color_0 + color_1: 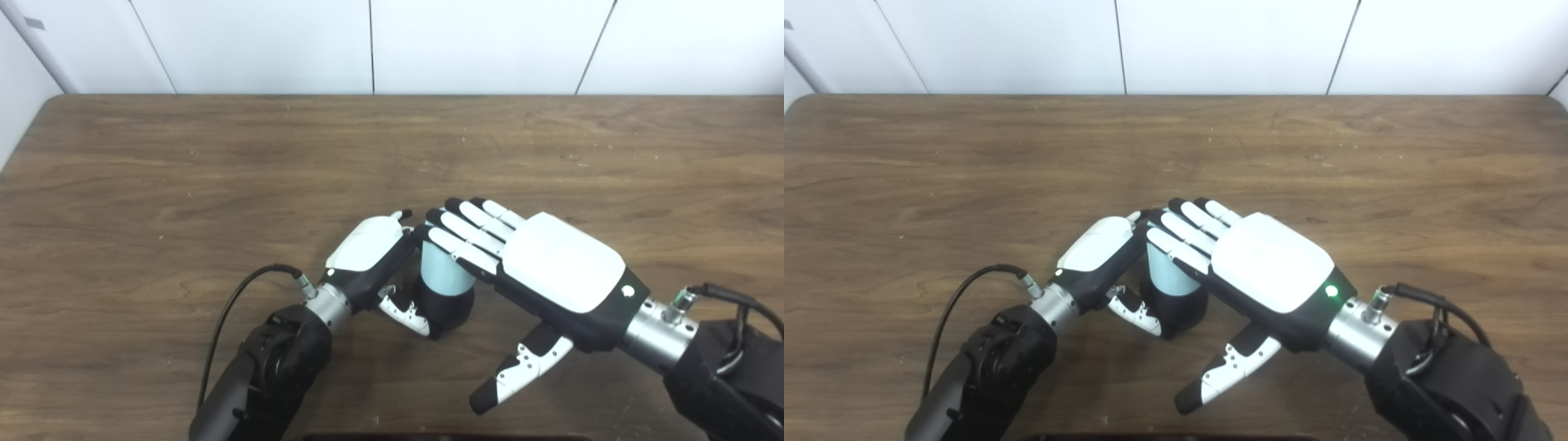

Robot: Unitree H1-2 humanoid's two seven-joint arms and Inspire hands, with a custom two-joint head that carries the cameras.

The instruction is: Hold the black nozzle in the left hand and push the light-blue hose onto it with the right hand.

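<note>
The black nozzle [452,309] stands on the wooden table [184,171] near the front middle, with the light-blue hose [444,272] sitting upright on top of it. My left hand [367,257] is closed around the nozzle, its thumb [405,310] wrapped on the front. My right hand [551,269] is flat and open, its fingers [468,236] lying over the top of the hose; its thumb [520,367] hangs free. The top end of the hose is hidden under those fingers.
A black cable [239,306] loops out from my left wrist over the table. A white panelled wall [367,43] runs behind the far edge. A dark edge [441,437] shows at the bottom of the picture.
</note>
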